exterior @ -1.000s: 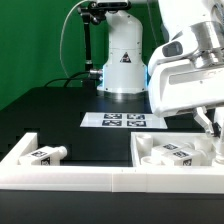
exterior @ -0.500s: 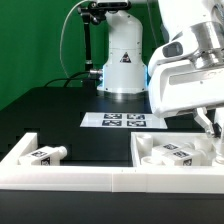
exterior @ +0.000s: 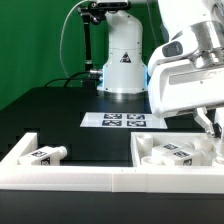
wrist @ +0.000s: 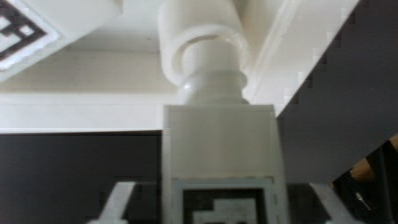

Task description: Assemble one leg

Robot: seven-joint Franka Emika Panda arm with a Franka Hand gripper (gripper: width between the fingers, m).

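In the exterior view we are watching the Panda arm's claw (exterior: 208,124) hanging at about three o'clock, low over the white tray (exterior: 80,178) that is running across the foreground of the black table (exterior: 50,110). The wrist view is showing the leg (wrist: 221,150) close up. Its jaws are standing partway closed and gripping the leg by its square body, where a black-and-white tag is showing. The leg's rounded peg end is pointing away from the camera toward a white surface beyond. We cannot tell whether the peg is touching that surface. In the exterior view the right edge of the picture is cutting off the leg itself.

Below the claw, at about four o'clock, tagged legs are lying on their sides in the tray's right-hand compartment. At about eight o'clock a spare leg (exterior: 46,153) is lying on its side in the tray's other compartment, well apart from the claw. Near the centre of that view the marker board (exterior: 122,120) is lying flat on the table, just in front of the arm's white base (exterior: 122,60), which is standing at about twelve o'clock. A green backdrop (exterior: 30,40) is filling the area from nine to eleven o'clock
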